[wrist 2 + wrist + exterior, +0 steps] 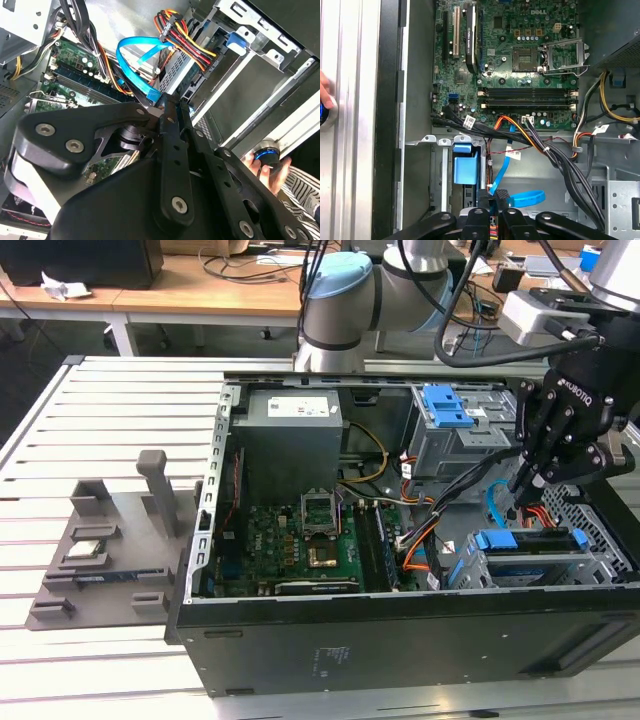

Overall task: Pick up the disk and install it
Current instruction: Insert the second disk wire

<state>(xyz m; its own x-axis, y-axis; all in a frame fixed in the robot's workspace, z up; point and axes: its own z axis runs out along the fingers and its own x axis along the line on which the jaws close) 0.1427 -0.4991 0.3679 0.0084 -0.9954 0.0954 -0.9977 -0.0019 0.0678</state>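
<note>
a robotics lab or electronics workshop. an opened pc case (400, 630) lies on a bench (110, 430) of slatted aluminium profile, its motherboard (510, 55) and cables (555, 155) exposed. a grey fixture (110, 560) with slots for parts sits beside the case. a robot arm (350, 300) is mounted at the bench's far edge. behind it stand wooden desks (180, 300) strewn with wires and gear, with a dark floor below.

Green motherboard (515, 65); blue flat cable (137, 62); black hand (535, 475); grey tower case (400, 640).
</note>
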